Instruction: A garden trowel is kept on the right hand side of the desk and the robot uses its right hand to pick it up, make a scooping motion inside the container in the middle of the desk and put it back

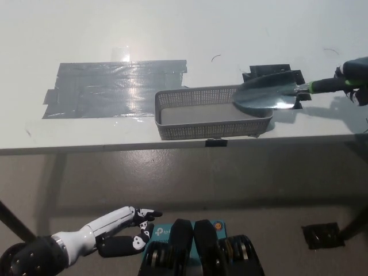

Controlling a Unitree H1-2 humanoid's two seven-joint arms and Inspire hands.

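The right robot hand (355, 79), at the far right edge of the view, was closed around the handle of the trowel (270, 95). The trowel's dark blade hung over the right end of the grey basket (207, 130) on the white counter (172, 29), with black tape (270, 71) just behind it and silver tape (115, 86) left of the basket. The left robot hand (123, 225) rested low, below the counter's front edge, empty with fingers loosely apart.
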